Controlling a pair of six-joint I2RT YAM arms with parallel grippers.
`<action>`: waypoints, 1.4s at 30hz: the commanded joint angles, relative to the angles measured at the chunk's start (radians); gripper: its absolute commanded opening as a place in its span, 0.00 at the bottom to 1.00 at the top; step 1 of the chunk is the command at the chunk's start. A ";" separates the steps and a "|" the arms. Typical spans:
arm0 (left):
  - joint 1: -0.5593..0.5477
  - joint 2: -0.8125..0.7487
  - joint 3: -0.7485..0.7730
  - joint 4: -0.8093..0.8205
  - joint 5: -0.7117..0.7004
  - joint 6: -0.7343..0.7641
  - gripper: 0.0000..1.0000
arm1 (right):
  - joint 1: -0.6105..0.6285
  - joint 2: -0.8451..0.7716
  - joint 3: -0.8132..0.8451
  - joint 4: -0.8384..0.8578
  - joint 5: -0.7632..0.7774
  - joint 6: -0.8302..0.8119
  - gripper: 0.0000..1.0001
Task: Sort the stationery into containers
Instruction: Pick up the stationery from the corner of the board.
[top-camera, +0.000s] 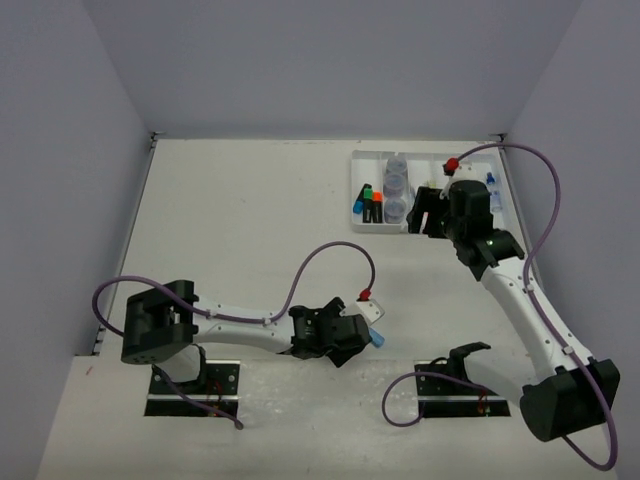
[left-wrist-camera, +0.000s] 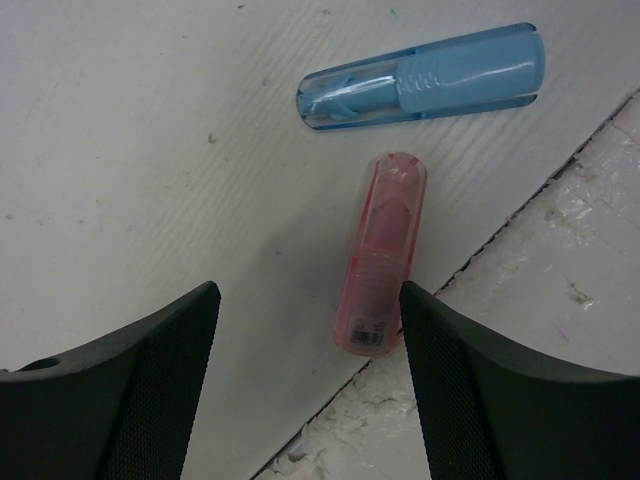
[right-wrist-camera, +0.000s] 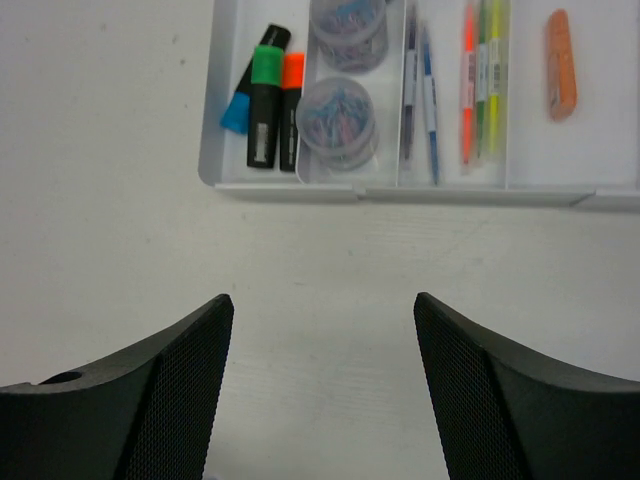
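Observation:
A pink capsule piece (left-wrist-camera: 380, 255) lies on the table between my left gripper's fingers, close against the inner side of the right finger (left-wrist-camera: 450, 380). Beyond it lies a blue capsule piece (left-wrist-camera: 425, 78) (top-camera: 379, 340). My left gripper (left-wrist-camera: 308, 292) (top-camera: 362, 330) is open, low over the table. The white divided tray (right-wrist-camera: 400, 190) (top-camera: 356, 225) holds highlighters (right-wrist-camera: 265, 95) with blue, green and orange caps, three jars (right-wrist-camera: 336, 118), thin pens (right-wrist-camera: 480, 80) and an orange capsule piece (right-wrist-camera: 560, 65). My right gripper (right-wrist-camera: 322, 300) (top-camera: 430, 215) is open and empty, just in front of the tray.
A strip of worn, flaking surface (left-wrist-camera: 540, 330) runs beside the pink capsule at the table's near edge. A small blue-capped bottle (top-camera: 491, 183) lies in the tray's rightmost compartment. Purple cables loop over both arms.

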 joint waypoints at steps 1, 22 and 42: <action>-0.018 0.060 0.063 0.036 0.024 0.038 0.70 | 0.002 -0.087 -0.048 0.000 -0.043 0.006 0.74; 0.050 -0.073 0.025 -0.181 -0.137 -0.171 0.00 | 0.002 -0.308 -0.326 0.430 -0.675 0.151 0.99; 0.056 -0.792 -0.133 0.444 -0.190 -0.298 0.00 | 0.516 -0.371 -0.642 1.210 -0.782 0.337 0.89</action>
